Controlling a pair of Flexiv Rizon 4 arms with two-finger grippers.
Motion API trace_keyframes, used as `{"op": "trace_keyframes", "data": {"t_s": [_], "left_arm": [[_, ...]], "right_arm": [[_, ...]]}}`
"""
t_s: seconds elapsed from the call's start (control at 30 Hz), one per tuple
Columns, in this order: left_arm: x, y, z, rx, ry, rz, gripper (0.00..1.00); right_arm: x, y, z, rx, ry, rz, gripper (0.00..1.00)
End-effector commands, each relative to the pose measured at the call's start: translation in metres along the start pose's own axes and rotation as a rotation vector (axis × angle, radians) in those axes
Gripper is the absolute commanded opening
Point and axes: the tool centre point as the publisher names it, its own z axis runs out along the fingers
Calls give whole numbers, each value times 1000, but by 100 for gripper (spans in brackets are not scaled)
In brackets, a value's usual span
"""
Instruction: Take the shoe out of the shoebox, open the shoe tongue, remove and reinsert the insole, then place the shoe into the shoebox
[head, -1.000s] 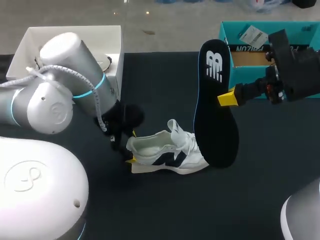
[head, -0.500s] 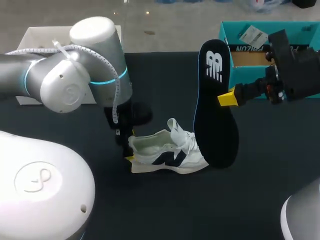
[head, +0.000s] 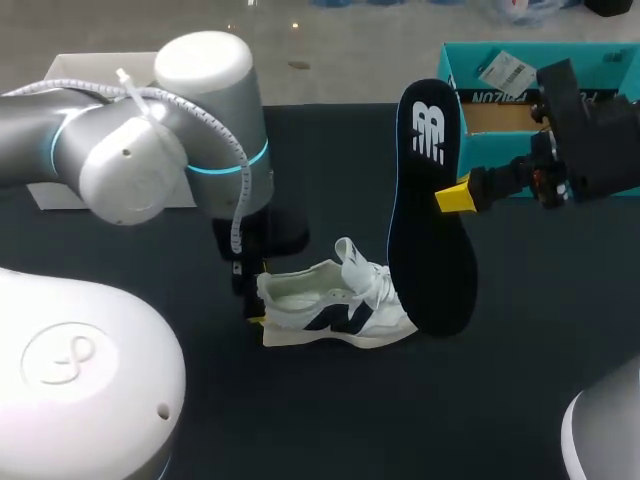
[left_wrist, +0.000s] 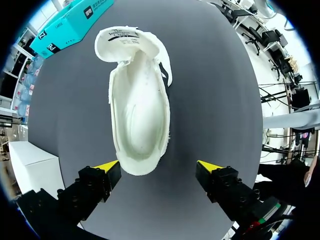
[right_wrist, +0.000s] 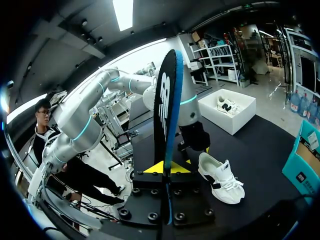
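A white shoe with dark side marks lies on its sole on the black table, toe to the right, tongue pulled up. My left gripper hangs open at its heel. In the left wrist view the empty shoe lies just ahead of the gripper, its heel between the spread yellow fingertips and touching neither. My right gripper is shut on the black insole, held upright in the air above the shoe's toe. The right wrist view shows the insole edge-on between its gripper's tips.
The open teal shoebox stands at the back right, behind my right arm. A white box holding another shoe stands at the back left, mostly hidden by my left arm in the head view.
My left arm's elbow has swung right and forward, covering more of the white box, while its gripper stays at the shoe's heel. The right arm and insole have not moved.
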Motion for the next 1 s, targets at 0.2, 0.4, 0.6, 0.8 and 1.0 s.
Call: {"op": "trace_keyframes", "data": {"t_s": [0.2,0.4,0.6,0.8,1.0], "left_arm": [[2,2,-1,0,-4,0,100],[2,2,-1,0,-4,0,100],[2,2,-1,0,-4,0,100],[-3,1,-8,13,-18,10,100],[-14,-7,-22,36,-46,16,100]], "right_arm": [[-2,3,4,6,2,2,0],[-2,3,4,6,2,2,0],[-2,3,4,6,2,2,0],[-2,3,4,6,2,2,0],[-2,3,4,6,2,2,0]]}}
